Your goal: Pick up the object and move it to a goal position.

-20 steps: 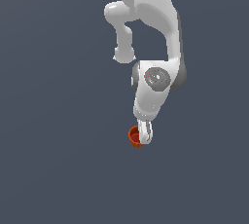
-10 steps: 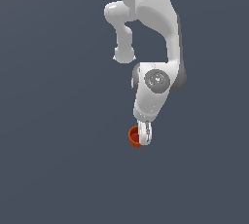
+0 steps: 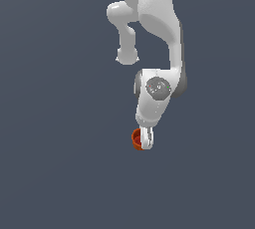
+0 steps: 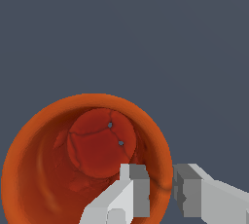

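The object (image 3: 135,139) is a small orange-red pot standing on the dark floor, below the white arm in the exterior view. My gripper (image 3: 146,143) reaches down onto the side of it toward the exterior view's right. The wrist view looks straight into the object (image 4: 97,142) and its darker red bottom. One finger (image 4: 136,184) sits inside the pot and the other finger (image 4: 192,194) outside it, so the rim wall runs between them. The gripper (image 4: 161,172) is shut on that wall.
A plain dark grey floor (image 3: 60,173) surrounds the pot on every side. The arm's white links (image 3: 159,29) rise above the gripper. No other objects show.
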Robot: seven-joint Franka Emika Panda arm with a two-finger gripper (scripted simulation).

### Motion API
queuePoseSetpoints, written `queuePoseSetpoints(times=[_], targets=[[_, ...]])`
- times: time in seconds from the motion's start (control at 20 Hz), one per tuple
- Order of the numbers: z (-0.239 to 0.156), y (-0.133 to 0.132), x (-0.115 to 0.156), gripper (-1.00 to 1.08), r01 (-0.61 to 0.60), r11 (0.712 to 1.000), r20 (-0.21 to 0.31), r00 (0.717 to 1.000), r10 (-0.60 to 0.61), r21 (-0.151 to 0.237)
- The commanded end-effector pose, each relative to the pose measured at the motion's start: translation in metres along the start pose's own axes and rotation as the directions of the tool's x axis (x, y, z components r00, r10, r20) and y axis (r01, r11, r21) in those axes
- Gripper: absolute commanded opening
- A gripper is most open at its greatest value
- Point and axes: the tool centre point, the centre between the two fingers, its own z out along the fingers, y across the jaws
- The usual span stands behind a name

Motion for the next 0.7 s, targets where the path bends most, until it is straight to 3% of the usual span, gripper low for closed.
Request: queuePoseSetpoints(times=[0.0, 0.65], targets=[[0.001, 0.000, -0.001, -1.00, 0.001, 1.000, 0.000, 1.000, -0.001, 0.000], [-0.017, 0.000, 0.011, -1.00, -0.001, 1.000, 0.000, 1.000, 0.001, 0.000]])
